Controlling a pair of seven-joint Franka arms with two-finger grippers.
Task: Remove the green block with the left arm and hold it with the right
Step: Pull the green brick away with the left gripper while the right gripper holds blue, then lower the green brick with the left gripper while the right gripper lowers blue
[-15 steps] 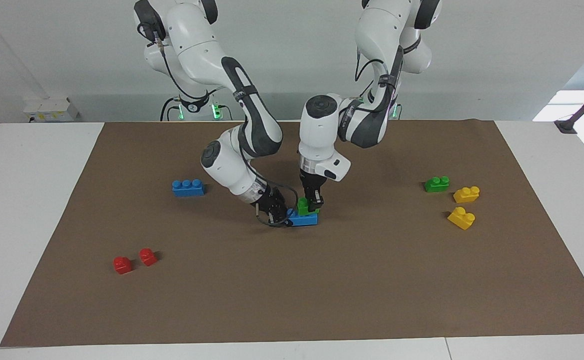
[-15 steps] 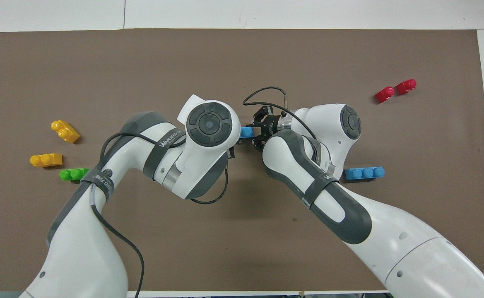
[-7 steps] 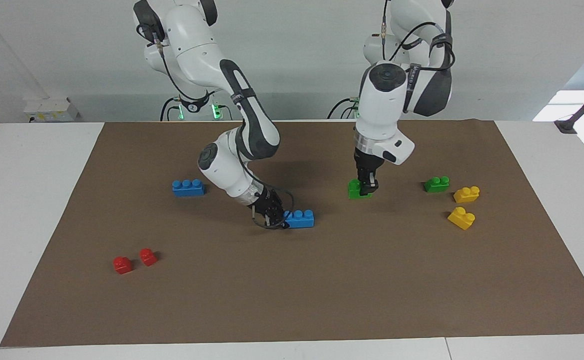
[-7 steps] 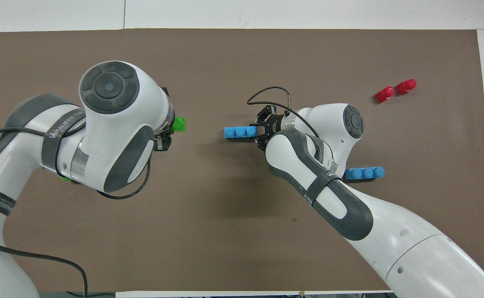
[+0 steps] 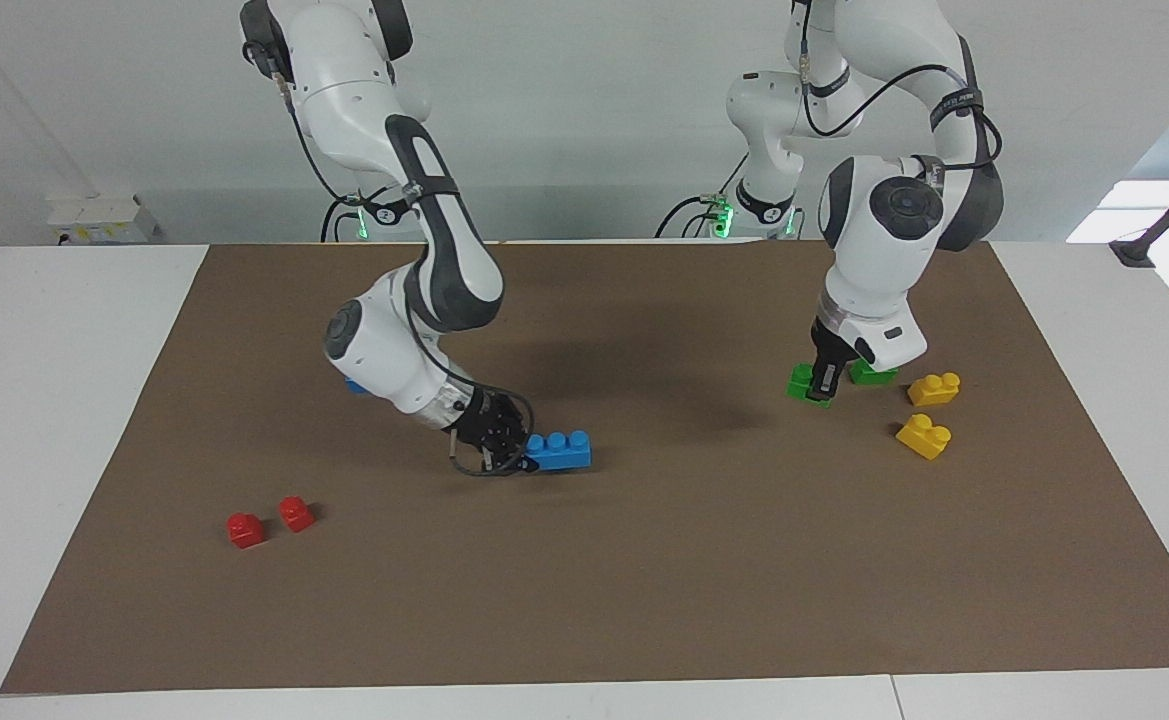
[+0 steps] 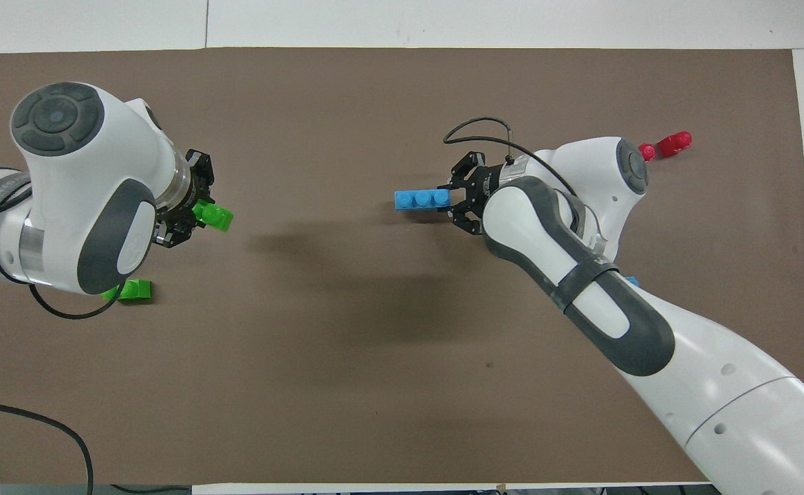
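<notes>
My left gripper (image 5: 820, 386) (image 6: 192, 217) is shut on the green block (image 5: 802, 383) (image 6: 213, 217), a small two-stud brick. It holds the block well above the mat at the left arm's end of the table, beside a second green brick (image 5: 876, 376) (image 6: 131, 291). The held block does not touch the mat. My right gripper (image 5: 516, 452) (image 6: 454, 199) is shut on one end of a blue three-stud brick (image 5: 560, 449) (image 6: 421, 199) that lies low near the middle of the mat, with nothing on top of it.
Two yellow bricks (image 5: 934, 388) (image 5: 924, 436) lie close to the left gripper, hidden under the left arm in the overhead view. Two red blocks (image 5: 244, 529) (image 5: 296, 513) (image 6: 674, 143) sit toward the right arm's end. Another blue brick (image 6: 630, 280) shows only as a sliver under the right arm.
The left gripper has pulled the green block off the blue brick and carried it toward the left arm's end. The right gripper has shifted the blue brick slightly toward its own end.
</notes>
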